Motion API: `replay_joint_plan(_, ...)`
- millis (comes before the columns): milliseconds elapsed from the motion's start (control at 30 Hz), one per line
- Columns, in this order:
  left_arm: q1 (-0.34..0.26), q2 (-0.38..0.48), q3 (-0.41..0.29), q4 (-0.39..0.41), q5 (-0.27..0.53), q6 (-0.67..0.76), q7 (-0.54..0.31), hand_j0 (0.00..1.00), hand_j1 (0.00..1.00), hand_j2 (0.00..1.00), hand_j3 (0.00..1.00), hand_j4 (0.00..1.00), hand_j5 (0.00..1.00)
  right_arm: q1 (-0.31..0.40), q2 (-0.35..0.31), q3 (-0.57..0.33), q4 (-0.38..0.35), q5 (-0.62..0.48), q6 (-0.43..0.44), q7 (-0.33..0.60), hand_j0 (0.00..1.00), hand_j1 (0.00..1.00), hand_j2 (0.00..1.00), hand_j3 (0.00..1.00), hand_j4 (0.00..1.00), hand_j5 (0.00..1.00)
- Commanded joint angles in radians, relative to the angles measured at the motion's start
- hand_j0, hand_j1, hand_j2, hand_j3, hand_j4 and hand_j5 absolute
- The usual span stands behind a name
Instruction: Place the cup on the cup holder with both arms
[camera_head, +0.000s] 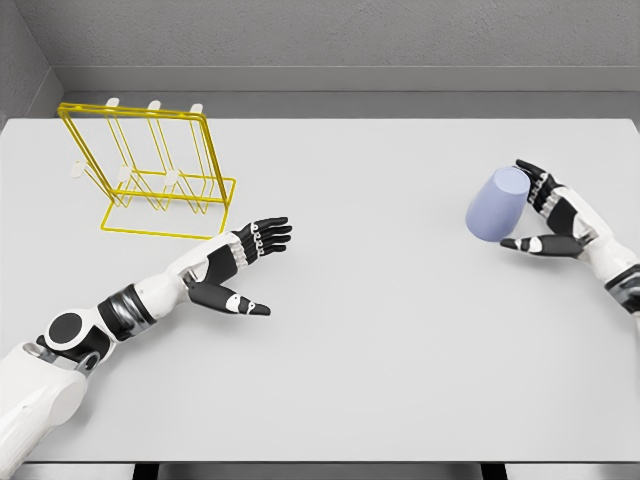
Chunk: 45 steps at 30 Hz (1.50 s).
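From the head view, a humanoid robot's right hand (545, 215) reaches around a pale blue cup (497, 204) at the right side of the white counter (400, 330), with the fingers (532, 176) at the cup's right and the thumb out in front at its near right, an open hand that has not yet gripped the upright cup. The cup stands upright on the counter with its wider end down. Well apart, at the far left corner, stands the yellow wire cup holder (150, 170), its upright pegs tipped with white caps and every peg bare. The left hand (245, 268) hangs between the two, palm turned inward, fingers released and spread, holding nothing; its placement near the counter's middle looks like a receiving post, since the holder lies on the left arm's side and out of the right arm's easy reach. The likely plan is a hand-over at mid-counter, with the left hand then carrying the cup to a peg. The task seems at an early stage, the cup not yet passed across.
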Motion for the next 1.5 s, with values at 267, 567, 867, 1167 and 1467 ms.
replay_joint_plan(267, 0.000, 0.001, 0.002, 0.001, 0.006, 0.000, 0.000, 1.00, 1.00, 1.00, 1.00, 1.00, 1.00, -0.012, 0.026, 0.000, 0.005, 0.001, 0.001, 0.000, 1.00, 1.00, 1.00, 1.00, 1.00, 1.00)
replay_joint_plan(567, 0.000, -0.004, 0.002, -0.001, 0.008, -0.001, 0.000, 1.00, 1.00, 1.00, 1.00, 1.00, 1.00, -0.037, 0.053, 0.000, 0.022, 0.036, 0.001, 0.000, 1.00, 1.00, 1.00, 1.00, 1.00, 1.00)
replay_joint_plan(867, 0.000, -0.004, 0.002, 0.002, 0.006, -0.001, 0.000, 1.00, 1.00, 1.00, 1.00, 1.00, 1.00, -0.037, 0.066, 0.000, 0.026, 0.039, 0.001, 0.000, 0.80, 0.80, 0.80, 0.80, 0.80, 0.80)
replay_joint_plan(1167, 0.000, -0.006, 0.002, 0.002, 0.008, 0.000, 0.000, 1.00, 1.00, 1.00, 1.00, 1.00, 1.00, -0.037, 0.066, 0.001, 0.037, 0.044, 0.001, 0.000, 0.71, 0.71, 0.71, 0.71, 0.71, 0.71)
replay_joint_plan(1467, 0.000, -0.006, 0.002, 0.002, 0.008, -0.001, 0.000, 1.00, 1.00, 1.00, 1.00, 1.00, 1.00, -0.052, 0.049, 0.001, -0.032, 0.050, 0.001, 0.000, 0.70, 0.70, 0.70, 0.70, 0.70, 0.70)
